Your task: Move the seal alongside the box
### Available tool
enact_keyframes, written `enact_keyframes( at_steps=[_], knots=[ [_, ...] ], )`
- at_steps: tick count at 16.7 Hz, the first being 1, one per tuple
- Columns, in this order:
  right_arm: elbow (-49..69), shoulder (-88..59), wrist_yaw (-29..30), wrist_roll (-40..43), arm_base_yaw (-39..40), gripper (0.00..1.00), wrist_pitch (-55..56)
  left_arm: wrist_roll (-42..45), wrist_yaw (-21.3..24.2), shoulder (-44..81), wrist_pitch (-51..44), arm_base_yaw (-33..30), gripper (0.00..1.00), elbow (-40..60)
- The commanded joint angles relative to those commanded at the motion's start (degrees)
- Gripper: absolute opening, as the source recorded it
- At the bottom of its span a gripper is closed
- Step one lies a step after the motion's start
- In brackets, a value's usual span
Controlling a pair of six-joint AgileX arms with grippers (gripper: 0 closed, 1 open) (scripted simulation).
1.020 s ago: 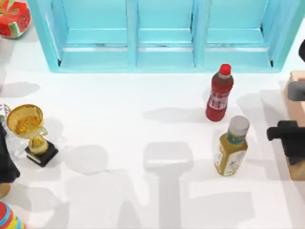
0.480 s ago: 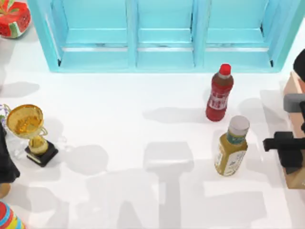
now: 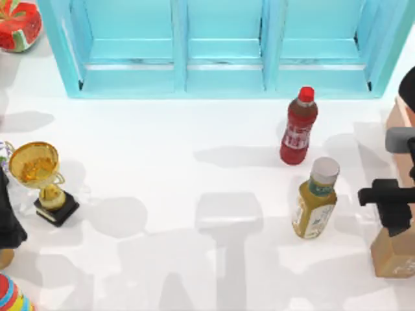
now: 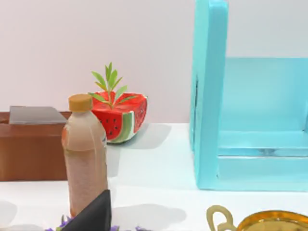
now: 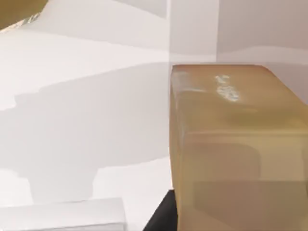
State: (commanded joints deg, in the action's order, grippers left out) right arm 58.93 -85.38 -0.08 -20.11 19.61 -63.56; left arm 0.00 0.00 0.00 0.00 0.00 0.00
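At the top view's lower right, the right end effector (image 3: 393, 214) looks clamped on the seal (image 3: 394, 254), carrying it clear of the mustard bottle (image 3: 315, 199).

The right arm enters at the right edge of the top view, mid-height — its dark gripper (image 3: 389, 210) sits low on that edge, pointing down, clamped on the top of the seal (image 3: 393, 254), which fills the right half of the right wrist view. The left arm shows as a dark mass at the left edge — parked there.
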Motion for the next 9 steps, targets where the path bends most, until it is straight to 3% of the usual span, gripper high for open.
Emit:
enact_keyframes(
  at_steps=[3, 9],
  knots=[
    [0.0, 0.0, 0.0, 0.0, 0.0, 0.98, 0.0, 0.0, 0.0, 0.0, 0.0, 0.0, 1.0, 0.0],
    [0.0, 0.0, 0.0, 0.0, 0.0, 1.0, 0.0, 0.0, 0.0, 0.0, 0.0, 0.0, 1.0, 0.0]
  ],
)
